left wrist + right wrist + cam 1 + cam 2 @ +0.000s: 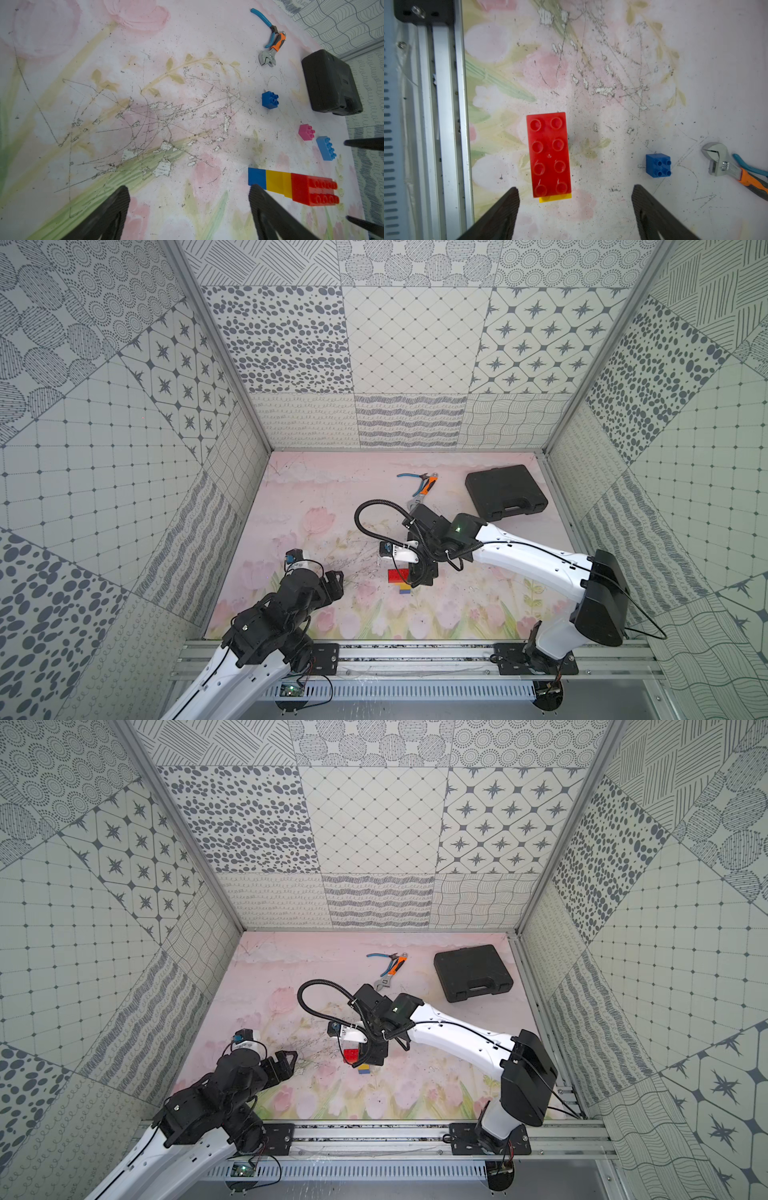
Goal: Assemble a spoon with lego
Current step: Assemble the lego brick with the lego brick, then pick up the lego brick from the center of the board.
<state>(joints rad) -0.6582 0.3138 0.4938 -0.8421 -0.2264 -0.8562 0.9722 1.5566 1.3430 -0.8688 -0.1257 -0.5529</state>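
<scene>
Left gripper: the left gripper [189, 187] hangs over a bare, scratched part of the pink flowered mat [311, 497]. Its fingers are spread wide with nothing between them.

Spoon so far: the spoon [291, 185] is a straight run of chunky plastic bricks, blue, then yellow, then a red oblong brick [549, 154] with eight studs. It stands upright on the mat near the front middle.

Right gripper: the right gripper [575, 187] is poised over the red end. Its fingers are parted on either side and seem clear of the brick, so nothing is held.

Loose bricks: a dark blue square brick [269, 99], a pink brick [306, 132] and a light blue oblong brick [326, 148] lie apart from the build. The pink and light blue ones are just beside each other, and the right arm hides all three in both top views.

Done: as I read it, the handle is joined and the first piece of the head is on.

Left to do: the three loose bricks probably have to go on to widen the head, so I'd call it a little past halfway.

Tools: blue-handled pliers [262, 20] and an orange-handled metal wrench [270, 54] lie touching at the back, away from the work.

Container: the black moulded plastic case [505, 493] sits at the back right with its lid shut, so I cannot tell what is inside. No brick rests on it.
</scene>
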